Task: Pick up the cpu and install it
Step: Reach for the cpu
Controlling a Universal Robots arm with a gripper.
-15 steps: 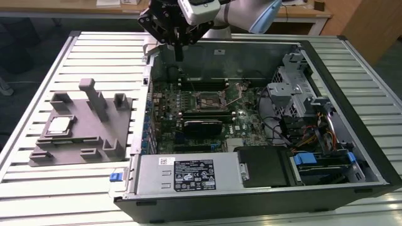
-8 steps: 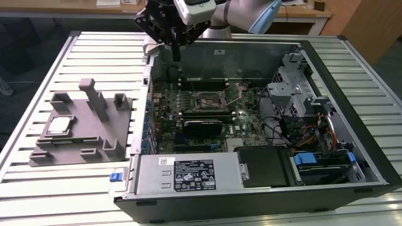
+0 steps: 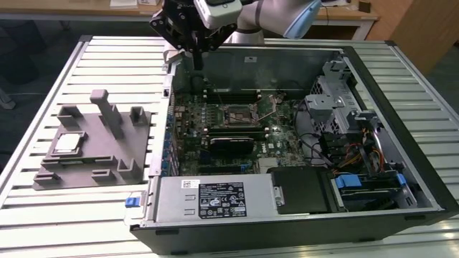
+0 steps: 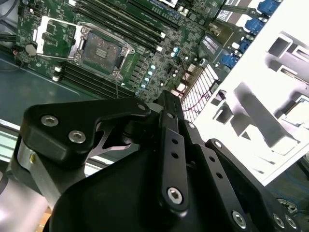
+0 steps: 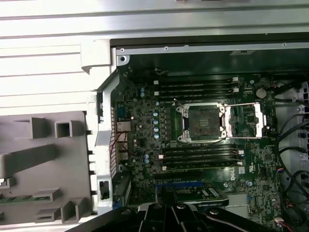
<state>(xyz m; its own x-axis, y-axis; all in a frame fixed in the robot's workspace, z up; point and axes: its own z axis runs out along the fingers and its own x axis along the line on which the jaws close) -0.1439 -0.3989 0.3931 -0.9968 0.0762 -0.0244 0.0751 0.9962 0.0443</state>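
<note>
Claw (image 3: 195,63) fingers pressed together, nothing held, over the computer case (image 3: 287,64) motherboard. cpu (image 3: 68,142) sits in grey fixture (image 3: 107,137) near the desk (image 3: 43,80) edge on the exterior view's left.

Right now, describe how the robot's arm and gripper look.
The arm is a round, pale silver-grey tube with a bluish-grey joint cap. A pale box sits at its wrist. The gripper is matt black, built of flat link bars and rounded plates joined by shiny silver socket-head screws.
</note>
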